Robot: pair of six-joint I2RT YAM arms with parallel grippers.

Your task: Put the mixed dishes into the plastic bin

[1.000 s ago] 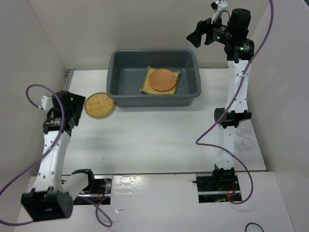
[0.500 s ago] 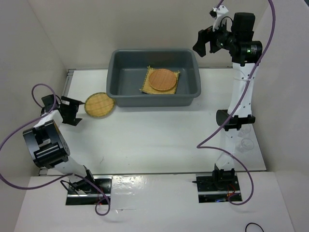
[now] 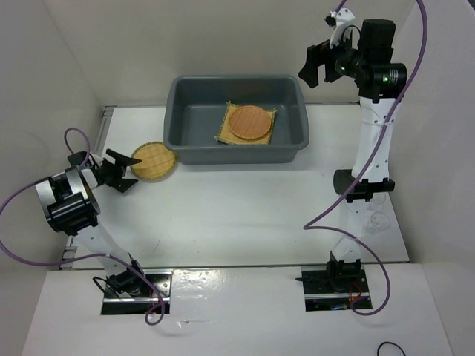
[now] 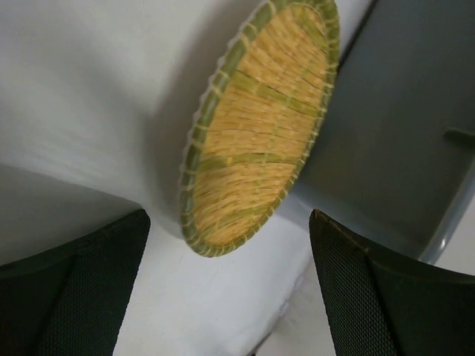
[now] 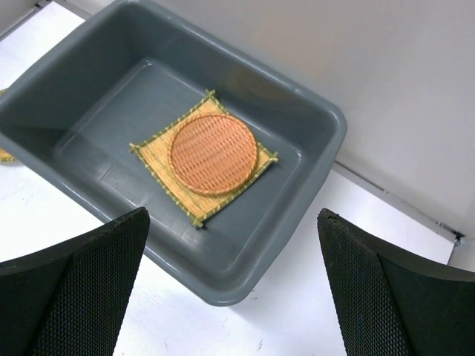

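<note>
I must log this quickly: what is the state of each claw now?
Left claw: open, holding nothing, facing the yellow woven disc.
Right claw: open, holding nothing, high over the grey bin.

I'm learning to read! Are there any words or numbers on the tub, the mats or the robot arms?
None: no words, numbers or labels show on the grey bin, the square mat, the orange disc, the yellow disc, the left arm or the right arm.
</note>
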